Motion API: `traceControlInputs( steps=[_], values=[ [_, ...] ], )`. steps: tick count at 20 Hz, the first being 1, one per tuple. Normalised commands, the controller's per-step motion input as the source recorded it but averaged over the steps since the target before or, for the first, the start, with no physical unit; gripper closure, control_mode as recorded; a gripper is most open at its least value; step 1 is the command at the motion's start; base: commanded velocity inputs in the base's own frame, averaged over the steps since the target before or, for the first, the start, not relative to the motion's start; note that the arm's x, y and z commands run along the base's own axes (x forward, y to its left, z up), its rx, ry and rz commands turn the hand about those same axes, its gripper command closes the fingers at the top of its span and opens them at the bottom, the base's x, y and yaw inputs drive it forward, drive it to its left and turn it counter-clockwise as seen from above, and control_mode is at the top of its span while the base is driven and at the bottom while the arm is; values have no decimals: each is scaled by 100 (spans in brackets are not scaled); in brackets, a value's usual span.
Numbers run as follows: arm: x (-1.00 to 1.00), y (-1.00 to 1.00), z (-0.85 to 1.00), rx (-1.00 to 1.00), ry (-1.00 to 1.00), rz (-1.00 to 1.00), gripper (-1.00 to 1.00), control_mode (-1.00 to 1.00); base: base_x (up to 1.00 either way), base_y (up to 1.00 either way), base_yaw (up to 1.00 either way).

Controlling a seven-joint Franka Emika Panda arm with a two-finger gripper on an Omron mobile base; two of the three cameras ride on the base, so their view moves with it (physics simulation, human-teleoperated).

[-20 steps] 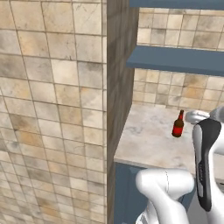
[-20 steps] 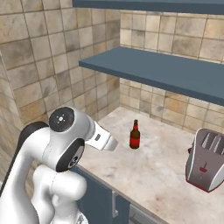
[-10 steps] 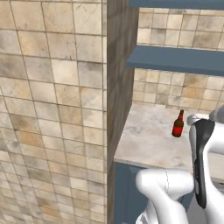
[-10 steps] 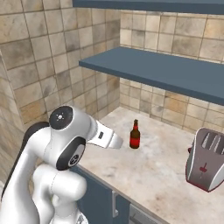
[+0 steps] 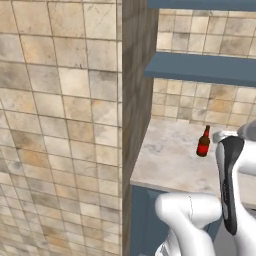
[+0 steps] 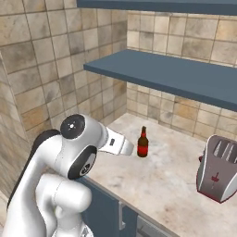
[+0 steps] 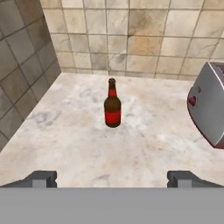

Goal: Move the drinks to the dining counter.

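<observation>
Upright, the beer bottle (image 7: 112,106) stands alone on the marble worktop (image 7: 78,144), near the far tiled wall (image 7: 131,35), well apart from the toaster (image 7: 209,105) to its right. Gripper (image 7: 112,179) hovers short of it, jaws wide, holding nothing.

No writing I can read here: the red label on the beer bottle (image 7: 112,108) is a plain band, and the toaster (image 7: 209,105) carries no legible lettering.
</observation>
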Motion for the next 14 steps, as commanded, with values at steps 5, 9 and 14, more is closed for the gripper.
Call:
traceControlInputs(
  steps=[5,9,14],
  values=[
    [38,0,-1,1,0,2,-100,-100,0,0,0],
    [22,-2,-21,0,0,1,-100,-100,0,0,0],
    [37,-17,-24,0,0,1,-100,-100,0,0,0]
  ],
)
